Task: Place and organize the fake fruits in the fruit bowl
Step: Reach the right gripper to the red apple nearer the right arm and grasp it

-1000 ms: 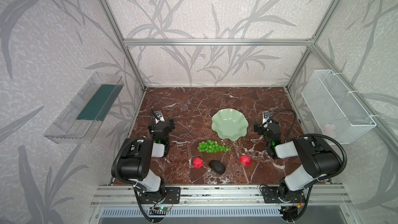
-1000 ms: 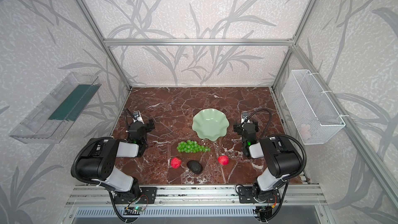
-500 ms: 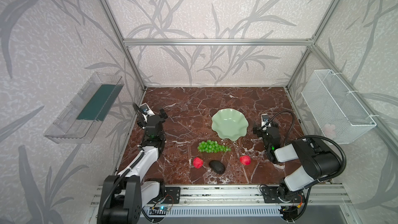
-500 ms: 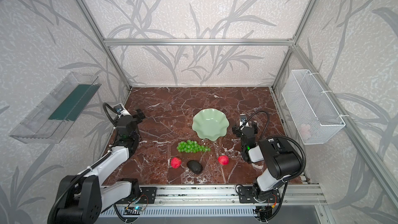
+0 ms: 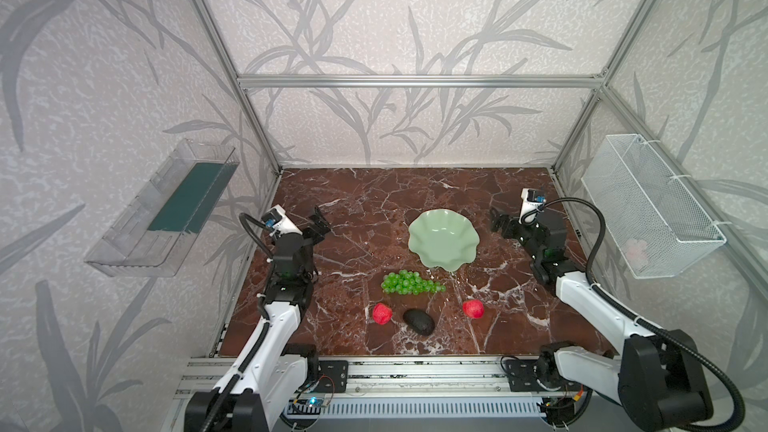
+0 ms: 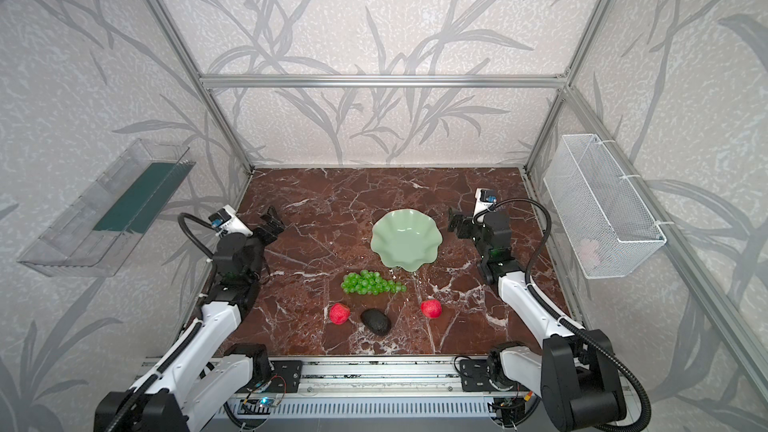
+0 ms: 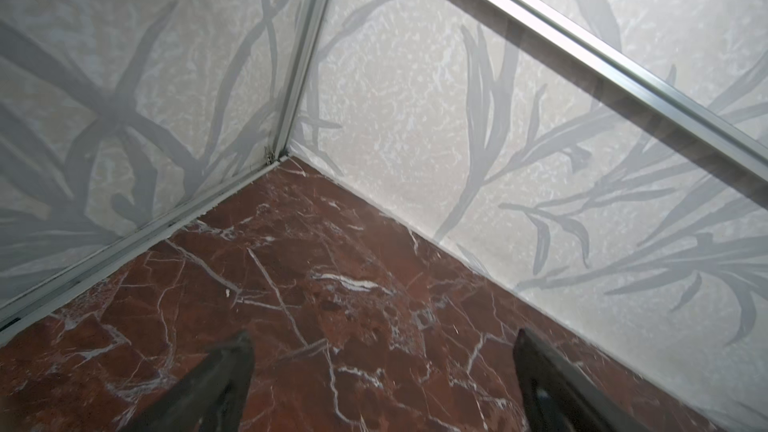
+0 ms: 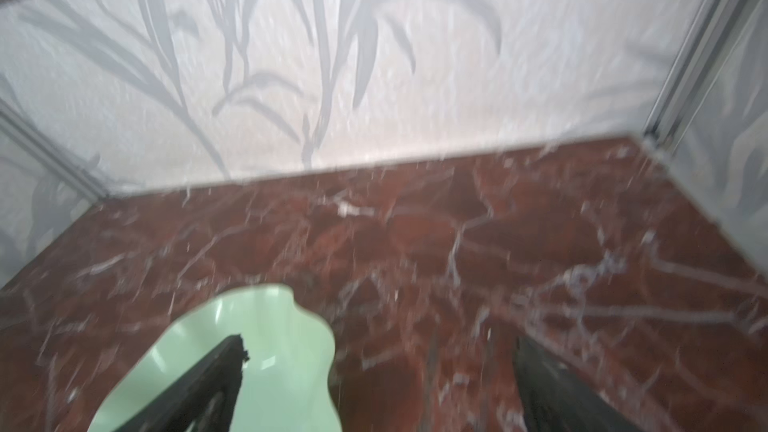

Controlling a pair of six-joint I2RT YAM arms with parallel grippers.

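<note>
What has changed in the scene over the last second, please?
Both arms unfolded from their folded rest pose, the left first; the left gripper and right gripper rose, open and empty. The fruit bowl, grapes, avocado and two red fruits stayed put.

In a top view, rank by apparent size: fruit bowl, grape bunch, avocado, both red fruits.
Largest to smallest:
1. fruit bowl
2. grape bunch
3. avocado
4. red fruit left of the avocado and red fruit right of the avocado: they look alike, so they are not ranked against each other.
</note>
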